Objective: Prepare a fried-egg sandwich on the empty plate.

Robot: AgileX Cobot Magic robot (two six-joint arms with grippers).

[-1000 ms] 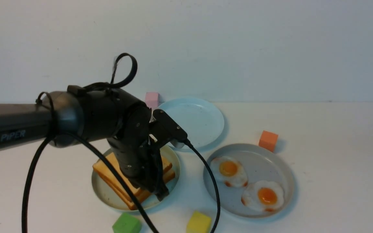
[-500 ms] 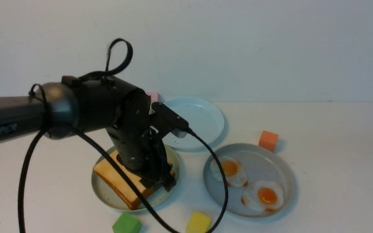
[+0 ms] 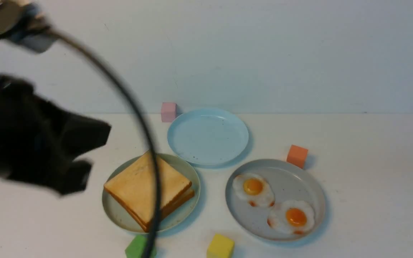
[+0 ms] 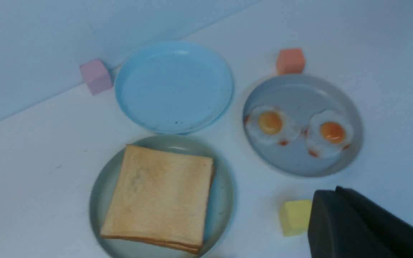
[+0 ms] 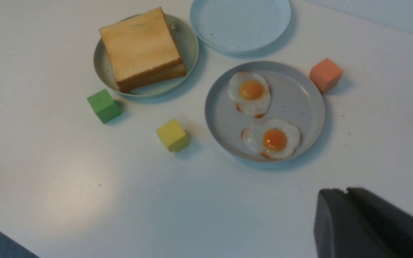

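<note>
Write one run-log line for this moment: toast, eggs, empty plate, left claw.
toast: two slices stacked on green plate | eggs: two on grey plate | blue plate: empty | left claw: shut, holding nothing

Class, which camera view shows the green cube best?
The right wrist view: the green cube sits whole and unobstructed beside the toast plate. The front view cuts it at the frame edge behind a blurred cable; the left wrist view misses it.

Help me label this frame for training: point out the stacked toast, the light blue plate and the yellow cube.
stacked toast (image 3: 145,181), front view, on the top slice's flat face.
light blue plate (image 3: 206,138), front view, on its bare inner floor.
yellow cube (image 5: 172,135), right wrist view, on its top face.
</note>
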